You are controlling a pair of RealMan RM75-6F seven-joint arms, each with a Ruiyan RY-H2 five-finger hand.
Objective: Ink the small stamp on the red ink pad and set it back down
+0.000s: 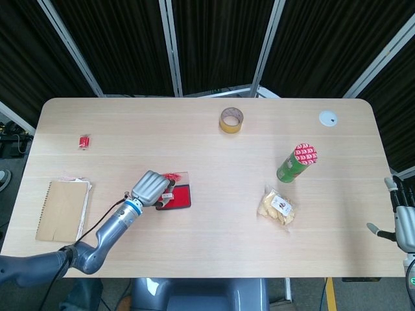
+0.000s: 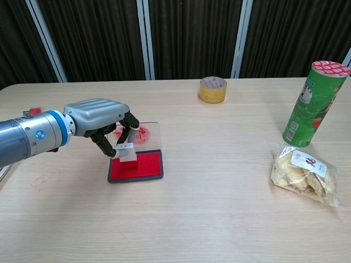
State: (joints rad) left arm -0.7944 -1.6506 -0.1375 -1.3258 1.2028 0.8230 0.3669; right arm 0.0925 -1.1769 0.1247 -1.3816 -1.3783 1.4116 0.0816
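My left hand (image 2: 101, 118) (image 1: 151, 188) pinches the small stamp (image 2: 126, 153) (image 1: 166, 195), a pale block, and holds it down on the red ink pad (image 2: 141, 166) (image 1: 181, 196). The pad lies in a dark tray with its clear, red-smeared lid (image 2: 149, 133) folded open behind it. The stamp's underside is hidden against the pad. My right hand (image 1: 403, 220) hangs off the table's right edge, its fingers apart and holding nothing.
A tape roll (image 1: 231, 120) (image 2: 213, 89) lies at the back centre. A green can (image 1: 296, 163) (image 2: 309, 104) and a snack bag (image 1: 277, 206) (image 2: 303, 175) sit to the right. A notebook (image 1: 61, 210), a small red item (image 1: 84, 141) and a white disc (image 1: 328, 118) sit elsewhere.
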